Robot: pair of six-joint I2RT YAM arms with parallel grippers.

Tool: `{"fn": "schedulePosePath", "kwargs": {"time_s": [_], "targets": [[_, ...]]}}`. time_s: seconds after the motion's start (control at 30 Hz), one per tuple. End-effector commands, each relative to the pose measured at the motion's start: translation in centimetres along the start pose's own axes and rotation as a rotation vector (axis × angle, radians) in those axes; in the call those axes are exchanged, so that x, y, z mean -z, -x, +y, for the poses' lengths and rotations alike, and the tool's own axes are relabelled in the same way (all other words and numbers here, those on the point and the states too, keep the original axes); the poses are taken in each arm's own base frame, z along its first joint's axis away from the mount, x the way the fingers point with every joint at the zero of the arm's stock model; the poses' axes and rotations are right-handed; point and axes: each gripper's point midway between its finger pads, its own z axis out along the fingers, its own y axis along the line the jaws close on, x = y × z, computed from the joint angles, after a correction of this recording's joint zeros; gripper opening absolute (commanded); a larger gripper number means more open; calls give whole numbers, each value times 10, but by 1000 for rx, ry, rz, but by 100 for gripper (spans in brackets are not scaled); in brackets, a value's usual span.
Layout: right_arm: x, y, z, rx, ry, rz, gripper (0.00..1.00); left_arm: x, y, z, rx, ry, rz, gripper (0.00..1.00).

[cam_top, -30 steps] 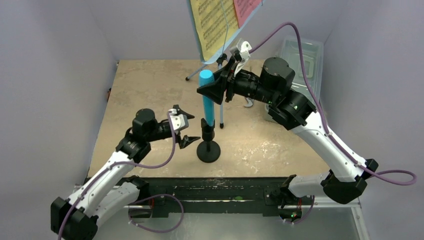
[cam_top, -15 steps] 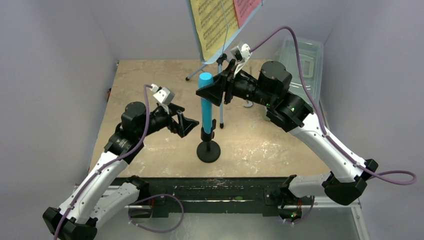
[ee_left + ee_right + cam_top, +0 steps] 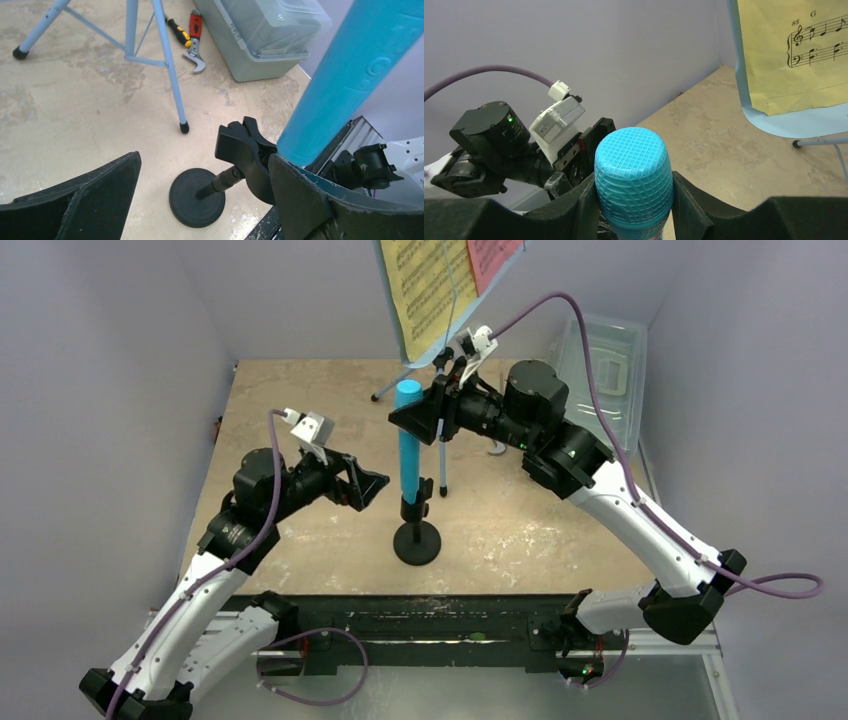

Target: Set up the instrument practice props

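Note:
The cyan microphone (image 3: 408,440) stands upright with its lower end at the clip of the black round-base mic stand (image 3: 417,543). My right gripper (image 3: 425,420) is shut on the microphone's head (image 3: 634,185), a finger on each side. My left gripper (image 3: 365,485) is open and empty, just left of the stand's clip (image 3: 245,150), with the round base (image 3: 196,197) showing between its fingers. The light blue music stand (image 3: 440,360) stands behind on tripod legs (image 3: 165,60) and carries a yellow page (image 3: 430,290) and a pink page (image 3: 490,255).
A clear lidded box (image 3: 600,360) lies at the back right, and it also shows in the left wrist view (image 3: 260,35). A red-handled wrench (image 3: 195,45) and a screwdriver (image 3: 177,31) lie next to it. The purple walls are close on both sides.
My left arm has lifted and turned its open gripper toward the mic stand. My right gripper has shifted slightly left and back, still holding the microphone.

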Motion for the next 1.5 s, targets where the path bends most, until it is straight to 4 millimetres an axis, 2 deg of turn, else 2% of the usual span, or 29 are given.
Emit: {"fn": "schedulePosePath", "kwargs": {"time_s": [0.0, 0.1, 0.17, 0.33, 0.43, 0.7, 0.77, 0.83, 0.97, 1.07, 1.17, 1.27, 1.47], "targets": [[-1, 16, 2, 0, -9, -53, 0, -5, 0, 18, 82, 123, 47, 99], [3, 4, 2, -10, 6, -33, 0, -7, 0, 29, 115, 195, 63, 96], [4, -12, 1, -34, 14, -13, 0, -7, 2, 33, 134, 227, 61, 95], [8, -37, -9, -98, -5, -25, 0, -3, 13, 30, 118, 224, 24, 100], [9, -40, -11, -96, 7, -73, 0, 1, 23, 27, 125, 213, -29, 100], [22, -44, -30, -68, -71, -209, 0, -3, 31, 2, 151, 91, -13, 99], [26, -47, -21, -23, -48, -246, 0, -6, 32, -9, 147, 24, -8, 96], [26, -48, -13, 5, -31, -254, 7, -8, 34, -17, 143, -25, -13, 94], [25, -59, -12, 12, -18, -219, 11, -8, 38, -26, 123, -78, -20, 93], [23, -70, -3, 13, 38, -176, 14, -9, 38, -30, 112, -104, -17, 92], [22, -76, 4, -22, 73, -139, 24, -7, 39, -35, 100, -131, -19, 95], [18, -73, -3, -51, 30, -99, 45, -3, 44, -44, 82, -178, -38, 99], [15, -58, -1, -59, 6, -60, 76, 0, 52, -54, 69, -221, -47, 100]]}}
